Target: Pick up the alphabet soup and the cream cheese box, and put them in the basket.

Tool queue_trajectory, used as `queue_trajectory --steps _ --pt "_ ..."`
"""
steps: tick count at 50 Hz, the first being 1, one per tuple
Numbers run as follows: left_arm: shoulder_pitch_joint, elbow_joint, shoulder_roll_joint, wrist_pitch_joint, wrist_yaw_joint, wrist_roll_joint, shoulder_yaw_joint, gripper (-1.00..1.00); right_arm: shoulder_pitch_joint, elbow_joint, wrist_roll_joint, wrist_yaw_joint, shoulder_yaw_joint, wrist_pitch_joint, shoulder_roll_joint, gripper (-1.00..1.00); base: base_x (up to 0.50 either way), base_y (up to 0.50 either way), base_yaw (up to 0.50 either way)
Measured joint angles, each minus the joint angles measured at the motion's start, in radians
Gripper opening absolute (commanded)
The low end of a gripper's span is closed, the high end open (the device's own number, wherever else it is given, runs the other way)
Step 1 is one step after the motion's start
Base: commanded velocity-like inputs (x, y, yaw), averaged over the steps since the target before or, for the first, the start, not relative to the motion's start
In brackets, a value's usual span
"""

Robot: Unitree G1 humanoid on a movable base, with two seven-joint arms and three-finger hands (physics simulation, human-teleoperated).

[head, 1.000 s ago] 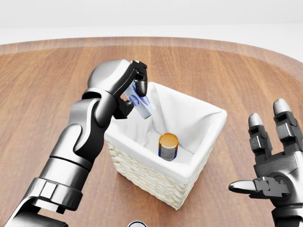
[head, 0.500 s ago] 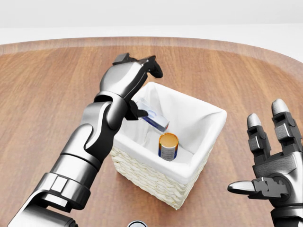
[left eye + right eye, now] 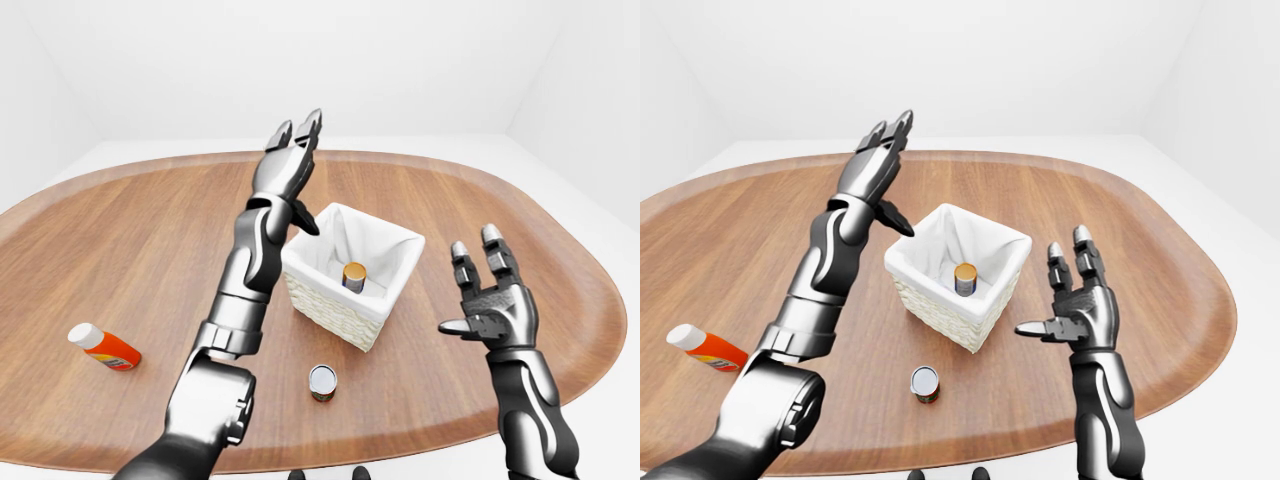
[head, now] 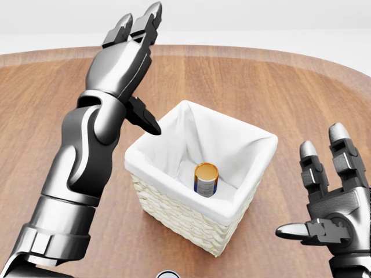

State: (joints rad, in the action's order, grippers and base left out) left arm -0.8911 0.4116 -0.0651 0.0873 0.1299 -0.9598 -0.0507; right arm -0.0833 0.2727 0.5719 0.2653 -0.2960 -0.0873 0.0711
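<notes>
Oval wooden table [image 3: 140,240] in a white-walled room. Woven basket [image 4: 174,217] with white liner, frame centre, holds the upright alphabet soup [image 4: 205,179], orange-lidded. Left hand [image 4: 124,55], upper left, fingers spread, empty. Right hand [image 4: 330,200], lower right, fingers spread, empty.

In the head view the basket [image 4: 174,215] wall hides the lower part of the alphabet soup [image 4: 205,179], and the cream cheese box does not show, possibly hidden behind the liner's folds. A small can [image 4: 167,273] is cut off by that view's bottom edge. The orange bottle [image 3: 702,347] at lower left has a label too small to read.
</notes>
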Motion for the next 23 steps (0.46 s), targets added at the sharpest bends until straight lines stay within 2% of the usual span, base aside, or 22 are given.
queue_trajectory --steps 13,23 --pt "0.127 -0.354 -0.027 0.000 0.099 -0.010 0.032 1.00 -0.005 0.000 -0.014 0.004 0.009 0.000 -0.004 1.00 0.00 0.00 0.00" --pt "0.245 -0.580 -0.042 0.000 0.140 -0.008 0.059 1.00 -0.006 0.001 -0.023 0.004 0.014 0.000 -0.007 1.00 0.00 0.00 0.00"
